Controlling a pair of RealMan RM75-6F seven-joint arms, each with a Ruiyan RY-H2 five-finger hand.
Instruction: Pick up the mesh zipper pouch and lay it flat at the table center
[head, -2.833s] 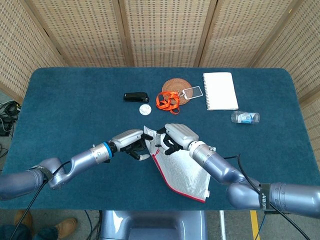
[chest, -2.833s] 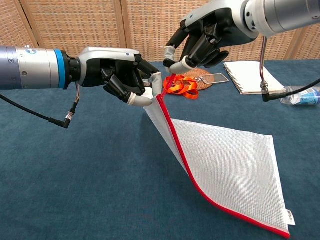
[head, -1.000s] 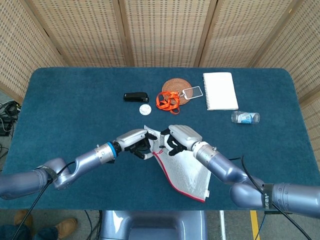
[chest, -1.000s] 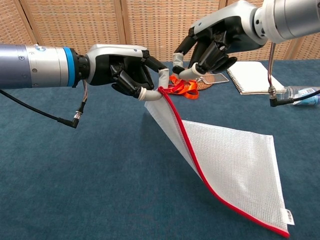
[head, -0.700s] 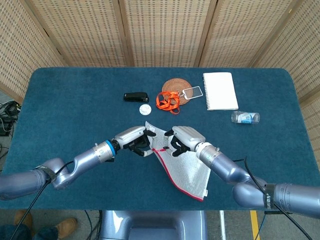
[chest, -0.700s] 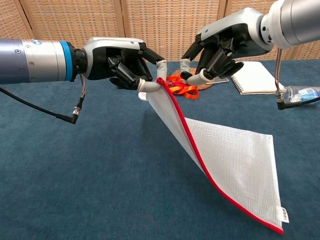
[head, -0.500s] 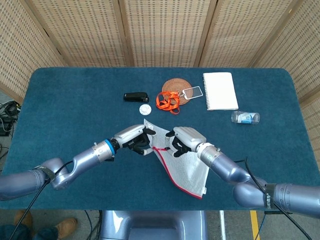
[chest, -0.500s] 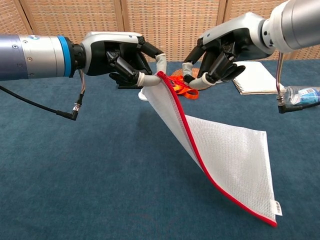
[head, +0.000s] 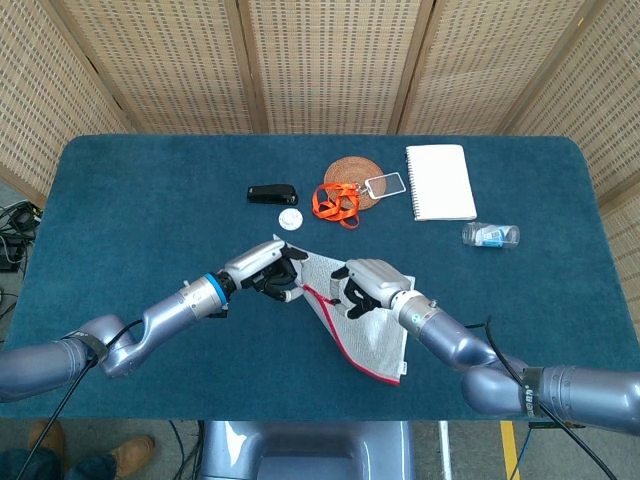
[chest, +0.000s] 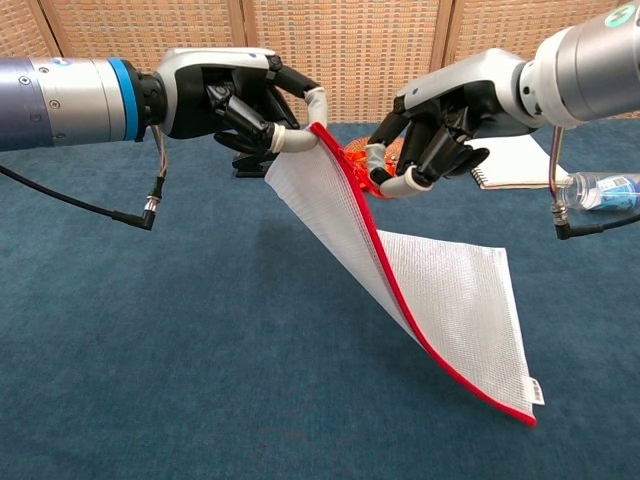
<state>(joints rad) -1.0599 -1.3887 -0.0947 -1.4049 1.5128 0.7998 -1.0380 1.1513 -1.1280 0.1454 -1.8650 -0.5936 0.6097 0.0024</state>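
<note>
The mesh zipper pouch (head: 372, 342) (chest: 440, 290), white with a red zipper edge, hangs slanted over the blue table (head: 150, 200). Its near lower corner still touches the cloth. My left hand (head: 265, 270) (chest: 235, 95) pinches the pouch's top corner and holds it up. My right hand (head: 375, 283) (chest: 445, 110) is just right of the red edge with its fingers curled in. It pinches the pouch's red zipper pull.
Along the far side lie a black clip (head: 272, 193), a white disc (head: 290, 218), an orange lanyard (head: 335, 203) on a woven coaster (head: 350, 172), a white notebook (head: 440, 182) and a small lying bottle (head: 490, 235).
My left hand has raised the pouch's corner higher and drawn it left and away. More of the pouch has come off the table. The right hand drifted slightly right and toward me.
</note>
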